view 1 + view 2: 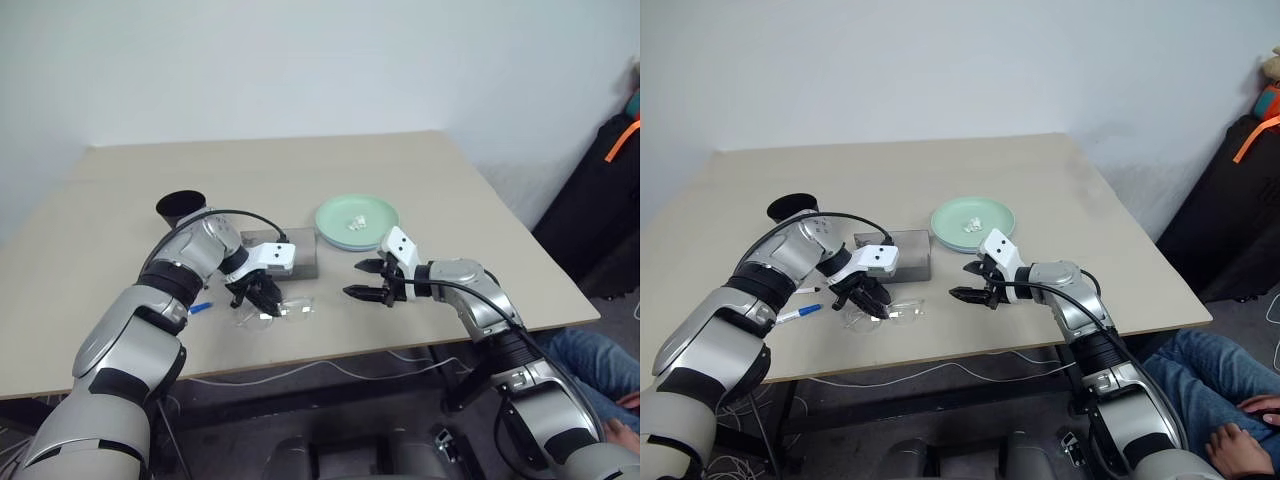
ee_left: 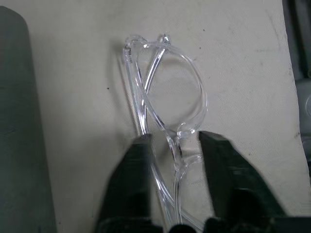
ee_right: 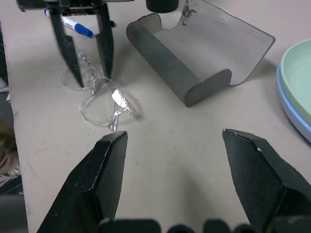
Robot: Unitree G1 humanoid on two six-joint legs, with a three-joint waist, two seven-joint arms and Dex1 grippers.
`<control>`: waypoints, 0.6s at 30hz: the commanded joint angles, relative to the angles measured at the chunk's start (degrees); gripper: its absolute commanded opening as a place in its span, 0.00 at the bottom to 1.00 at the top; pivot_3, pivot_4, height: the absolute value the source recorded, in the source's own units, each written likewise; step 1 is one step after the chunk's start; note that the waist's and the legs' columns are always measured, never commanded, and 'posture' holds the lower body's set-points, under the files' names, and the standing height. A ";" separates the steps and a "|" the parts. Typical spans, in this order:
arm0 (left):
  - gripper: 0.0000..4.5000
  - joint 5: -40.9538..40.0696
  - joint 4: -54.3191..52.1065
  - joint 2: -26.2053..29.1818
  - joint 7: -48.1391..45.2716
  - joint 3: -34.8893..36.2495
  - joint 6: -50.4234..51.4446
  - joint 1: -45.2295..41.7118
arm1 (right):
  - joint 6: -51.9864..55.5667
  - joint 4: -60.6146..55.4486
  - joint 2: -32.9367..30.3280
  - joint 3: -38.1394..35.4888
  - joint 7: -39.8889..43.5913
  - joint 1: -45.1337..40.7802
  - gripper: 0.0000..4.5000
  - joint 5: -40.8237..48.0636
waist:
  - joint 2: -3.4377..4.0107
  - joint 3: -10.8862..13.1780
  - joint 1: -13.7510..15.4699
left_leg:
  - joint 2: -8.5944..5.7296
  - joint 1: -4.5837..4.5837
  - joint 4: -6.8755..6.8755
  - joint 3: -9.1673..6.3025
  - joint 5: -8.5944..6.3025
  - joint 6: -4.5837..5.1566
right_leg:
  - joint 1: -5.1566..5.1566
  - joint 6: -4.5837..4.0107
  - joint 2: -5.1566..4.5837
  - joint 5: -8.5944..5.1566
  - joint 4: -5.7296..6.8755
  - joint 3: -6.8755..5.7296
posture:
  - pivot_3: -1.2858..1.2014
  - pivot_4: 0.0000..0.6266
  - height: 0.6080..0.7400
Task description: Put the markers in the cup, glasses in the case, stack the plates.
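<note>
Reaching down near the front edge of the worktop (image 1: 420, 170), the left gripper (image 1: 262, 299) stood over the glasses (image 1: 278, 312), its two black fingers (image 2: 133, 179) on either side of the bridge and the folded arms. The jaws were narrowed around the clear frame, but a full clench could not be told. The glasses lay flat on the worktop, just at 6 o'clock of the case (image 1: 290, 255).

The case sat with its translucent lid raised. The cup (image 1: 181, 209) stood upright at about 10 o'clock of the case, near it. At 2 o'clock of the case were the plates (image 1: 357, 221), the mint green one stacked on the light blue one, and a small white scrap (image 1: 354, 220) lay on the top plate.

A marker (image 1: 800, 313) with a blue cap lay at 9 o'clock of the glasses, close to the left arm.

The right gripper (image 1: 368, 281) hovered at 3 o'clock of the glasses, well apart from them, pointing toward them with its fingers (image 3: 104, 170) spread wide and nothing between them.
</note>
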 commanded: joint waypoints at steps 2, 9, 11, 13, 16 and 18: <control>0.29 1.70 -0.44 -0.02 0.07 1.81 -0.90 -0.86 | -0.06 -2.58 -0.12 -0.83 -0.42 -0.93 0.75 1.10 | 0.00 0.00 -0.01 | 0.00 0.00 0.00 0.00 0.00 0.00 | 0.00 0.00 0.00 0.00 0.00 0.00 | 0.52 0.00 1.00; 0.02 1.68 -0.73 -0.35 -0.26 2.93 -0.72 -1.21 | -0.08 -2.69 0.20 -0.67 -0.96 -1.09 0.75 1.06 | 0.00 0.00 -0.01 | 0.00 0.01 0.01 0.00 0.00 0.00 | 0.00 0.00 0.00 0.00 0.02 0.00 | 0.52 0.00 1.00; 0.02 1.74 -0.93 -0.34 -0.32 3.02 -0.74 -1.16 | -0.16 -2.58 0.25 -0.67 -1.06 -1.17 0.75 1.07 | 0.00 0.00 0.02 | 0.00 0.03 0.01 0.00 0.00 0.00 | 0.03 0.00 0.00 0.00 0.03 0.00 | 0.52 0.00 1.00; 0.02 0.98 -1.52 -0.07 -0.36 2.81 -0.48 -1.19 | -0.28 -2.40 0.29 -0.66 -1.13 -1.28 0.75 1.05 | 0.00 0.00 0.00 | 0.00 0.04 0.05 -0.01 0.01 0.01 | 0.04 0.00 0.00 0.00 0.06 0.00 | 0.52 0.00 1.00; 0.02 0.06 -1.91 0.20 -0.37 2.78 -0.16 -1.61 | -0.42 -2.17 0.36 -0.69 -1.20 -1.47 0.75 1.02 | 0.00 0.00 0.01 | 0.00 0.04 0.08 -0.01 0.01 0.01 | 0.04 0.00 0.00 0.00 0.09 0.00 | 0.52 0.00 1.00; 0.02 -0.47 -1.77 0.19 -0.37 3.12 0.17 -2.21 | -0.61 -1.93 0.43 -0.72 -1.28 -1.62 0.75 0.96 | 0.00 0.00 0.01 | 0.00 0.04 0.08 -0.01 0.01 0.01 | 0.04 0.00 0.00 0.00 0.10 0.00 | 0.52 0.00 1.00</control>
